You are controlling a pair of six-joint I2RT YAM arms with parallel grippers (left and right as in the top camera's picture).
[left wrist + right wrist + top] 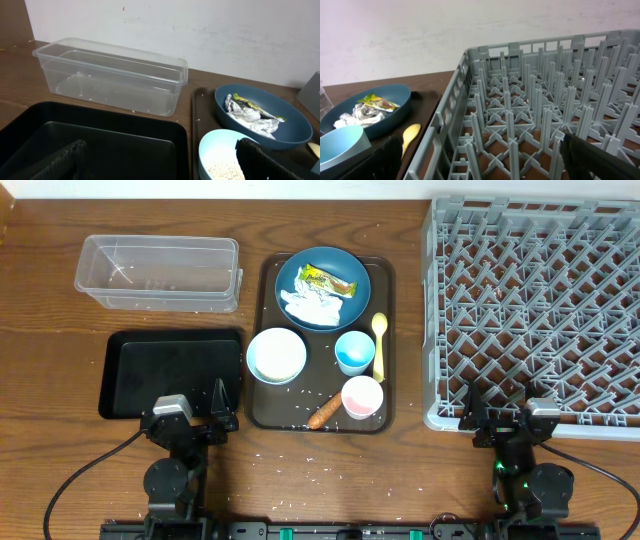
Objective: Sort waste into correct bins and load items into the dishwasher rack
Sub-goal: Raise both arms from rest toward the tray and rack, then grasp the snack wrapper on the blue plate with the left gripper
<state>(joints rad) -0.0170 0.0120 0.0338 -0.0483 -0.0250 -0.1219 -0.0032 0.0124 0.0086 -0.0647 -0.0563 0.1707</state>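
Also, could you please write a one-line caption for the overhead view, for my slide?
Overhead: left gripper and right gripper open; dishes and waste on the brown tray, dishwasher rack empty.

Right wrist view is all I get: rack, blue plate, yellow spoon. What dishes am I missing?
Observer: A pink cup sits at the brown tray's near right corner.
Operator: Any loose waste?
Observer: An orange stick lies just left of that cup.
Operator: And the bins?
Observer: A clear tub and a black tray stand left of the brown tray, tub farther back.
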